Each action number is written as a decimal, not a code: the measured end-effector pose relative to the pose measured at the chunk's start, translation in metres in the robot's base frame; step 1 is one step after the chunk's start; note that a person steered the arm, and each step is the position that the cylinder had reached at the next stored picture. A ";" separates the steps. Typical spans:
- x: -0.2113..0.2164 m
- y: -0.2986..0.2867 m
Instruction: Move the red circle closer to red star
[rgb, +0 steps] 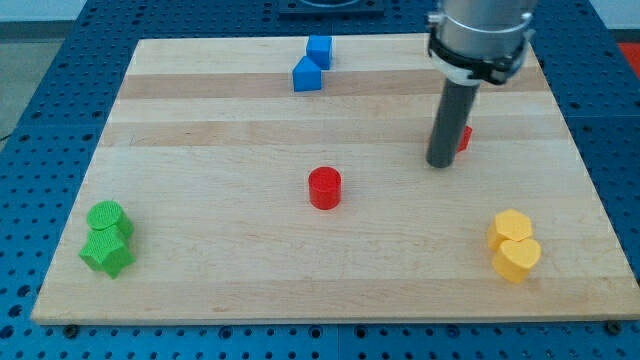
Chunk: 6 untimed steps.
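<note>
The red circle (324, 187) is a short red cylinder near the middle of the wooden board (200, 120). The red star (465, 137) sits toward the view's right and is mostly hidden behind my rod; only a small red edge shows. My tip (440, 163) rests on the board right at the red star's left side, well to the right of the red circle and a little higher in the view.
Two blue blocks (312, 63) sit together at the view's top centre. A green circle (106, 217) and a green star (107, 251) sit at the bottom left. Two yellow blocks (514, 243) sit at the bottom right.
</note>
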<state>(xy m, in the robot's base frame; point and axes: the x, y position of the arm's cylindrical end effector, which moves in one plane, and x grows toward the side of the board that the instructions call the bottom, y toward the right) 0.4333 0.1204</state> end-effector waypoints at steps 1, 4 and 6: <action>0.020 0.026; 0.116 -0.191; 0.037 -0.144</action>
<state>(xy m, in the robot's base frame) 0.4703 -0.0233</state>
